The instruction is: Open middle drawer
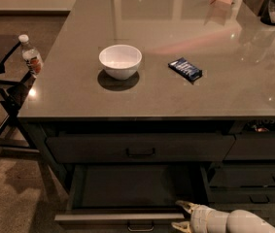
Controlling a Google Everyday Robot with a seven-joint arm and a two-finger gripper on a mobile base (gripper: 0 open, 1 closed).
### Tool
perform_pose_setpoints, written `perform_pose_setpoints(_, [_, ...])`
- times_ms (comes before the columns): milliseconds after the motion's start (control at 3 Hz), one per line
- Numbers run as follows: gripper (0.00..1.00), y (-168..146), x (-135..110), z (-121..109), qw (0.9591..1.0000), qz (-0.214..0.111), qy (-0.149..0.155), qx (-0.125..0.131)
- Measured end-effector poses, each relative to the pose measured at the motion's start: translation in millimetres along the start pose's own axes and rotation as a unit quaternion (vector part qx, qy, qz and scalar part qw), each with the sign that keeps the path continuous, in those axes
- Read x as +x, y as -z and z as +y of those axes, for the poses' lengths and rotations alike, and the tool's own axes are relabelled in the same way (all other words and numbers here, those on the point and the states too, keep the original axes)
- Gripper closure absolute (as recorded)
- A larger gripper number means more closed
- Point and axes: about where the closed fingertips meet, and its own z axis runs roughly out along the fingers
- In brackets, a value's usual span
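Observation:
The middle drawer (pixel 112 218) is pulled out below the counter, and its dark inside (pixel 132 186) shows nothing in it. Its small loop handle (pixel 140 225) sits at the centre of the front, at the bottom edge of the view. My gripper (pixel 180 215) comes in from the lower right on a white arm (pixel 224 221). It is at the right end of the drawer's front, with its fingers (pixel 183 206) spread open, one above and one below the front edge. It holds nothing.
The top drawer (pixel 139 148) above is shut. More drawers (pixel 258 178) stand to the right. On the grey counter (pixel 78 91) are a white bowl (pixel 120 60) and a blue snack bar (pixel 185 69). A chair (pixel 6 89) with a water bottle (pixel 31 56) stands at the left.

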Motion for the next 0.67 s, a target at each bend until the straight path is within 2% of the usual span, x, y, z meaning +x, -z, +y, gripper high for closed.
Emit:
perform_pose_setpoints(333, [0.0,0.0,0.0,0.0,1.0,0.0,0.0,0.0])
perform_pose_setpoints(667, [0.0,0.0,0.0,0.0,1.0,0.0,0.0,0.0])
